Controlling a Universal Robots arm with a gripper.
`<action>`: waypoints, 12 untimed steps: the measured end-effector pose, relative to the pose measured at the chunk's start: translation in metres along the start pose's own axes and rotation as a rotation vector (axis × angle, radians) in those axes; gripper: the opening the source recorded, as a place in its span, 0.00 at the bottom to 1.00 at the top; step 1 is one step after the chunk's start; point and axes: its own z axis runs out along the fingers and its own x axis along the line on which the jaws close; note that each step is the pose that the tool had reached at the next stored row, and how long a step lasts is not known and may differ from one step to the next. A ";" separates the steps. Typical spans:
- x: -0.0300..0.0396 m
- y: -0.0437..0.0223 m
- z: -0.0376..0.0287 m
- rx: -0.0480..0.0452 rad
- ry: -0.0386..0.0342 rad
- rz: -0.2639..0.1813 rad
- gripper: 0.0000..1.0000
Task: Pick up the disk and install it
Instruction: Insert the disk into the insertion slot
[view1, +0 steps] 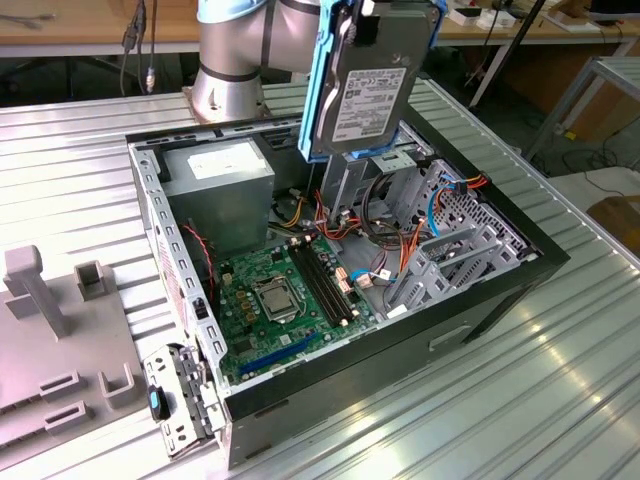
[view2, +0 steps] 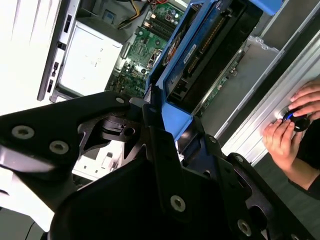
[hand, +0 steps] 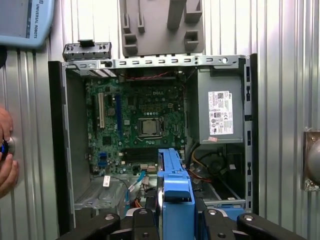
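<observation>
Ribbed metal bench (view1: 560, 390) carried the open computer case (view1: 480, 300). The disk (view1: 375, 85) hung on edge at 12 o'clock in the exterior view, above the drive cage (view1: 345, 190), with the claw (hand: 174, 216) clenched on its blue carrier. Risk: skewed entry could snag the orange cables (view1: 404, 243). White label (view1: 372, 95): print too small to read.

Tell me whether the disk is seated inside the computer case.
No: the disk hangs above the open case, clamped in the pincer.
</observation>
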 end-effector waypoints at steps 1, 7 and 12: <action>0.0034 -0.0002 0.0005 0.0001 -0.0002 0.000 0.36; 0.0212 -0.0125 0.0038 -0.0266 0.0008 0.000 0.36; 0.0266 -0.0200 0.0067 -0.0265 0.0006 0.000 0.36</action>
